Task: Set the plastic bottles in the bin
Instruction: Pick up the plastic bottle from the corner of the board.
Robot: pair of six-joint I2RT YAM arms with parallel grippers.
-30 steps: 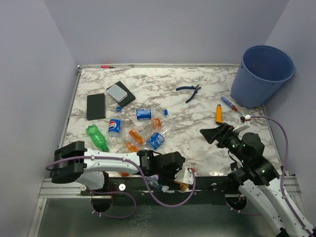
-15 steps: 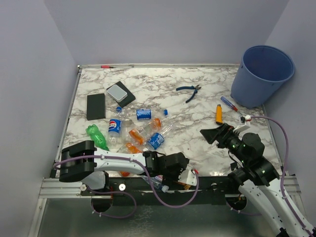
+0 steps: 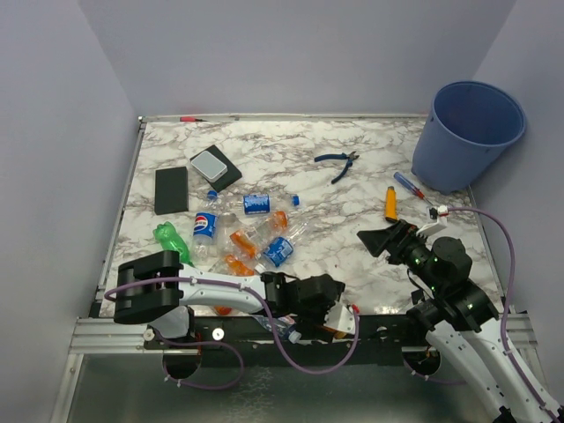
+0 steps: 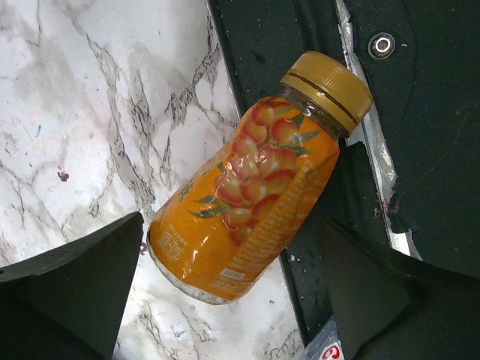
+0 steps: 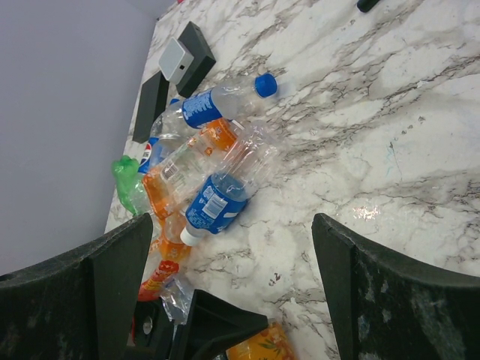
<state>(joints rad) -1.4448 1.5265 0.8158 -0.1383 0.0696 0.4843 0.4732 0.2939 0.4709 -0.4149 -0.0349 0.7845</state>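
Two claws spread wide, neither pinching a bottle.
The left claw sits either side of an orange-labelled bottle lying across the worktop edge and black rail. The right claw hangs above the worktop. Other bottles lie heaped centre-left; the bin stands far right.

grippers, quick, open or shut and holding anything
Left gripper: open, jaws either side of the orange bottle, not gripping it.
Right gripper: open, empty.
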